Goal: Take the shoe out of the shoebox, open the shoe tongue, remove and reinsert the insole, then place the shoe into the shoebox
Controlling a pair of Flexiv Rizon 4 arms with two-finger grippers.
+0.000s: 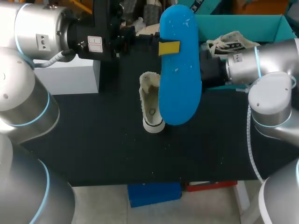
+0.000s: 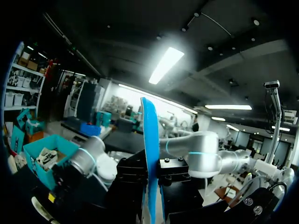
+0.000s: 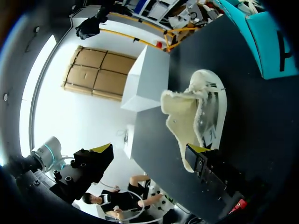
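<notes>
My left gripper [image 1: 168, 47] is shut on a big blue insole [image 1: 180, 70] and holds it high above the table; in the left wrist view the insole [image 2: 149, 154] stands edge-on between the fingers. A white shoe [image 1: 152, 108] with fleece lining lies on the black table, partly behind the insole. In the right wrist view the shoe [image 3: 201, 114] lies ahead of my wide-open right gripper [image 3: 150, 150], its tongue folded out close to one fingertip [image 3: 201, 150]. In the head view the insole hides the right fingers. The teal shoebox [image 1: 243, 23] stands at the back right.
A second shoe [image 1: 233, 42] lies in the teal shoebox. A white box [image 1: 77, 74] stands at the back left of the black table [image 1: 93, 140]. My right arm [image 1: 261, 60] stretches over the table's right side in front of the shoebox.
</notes>
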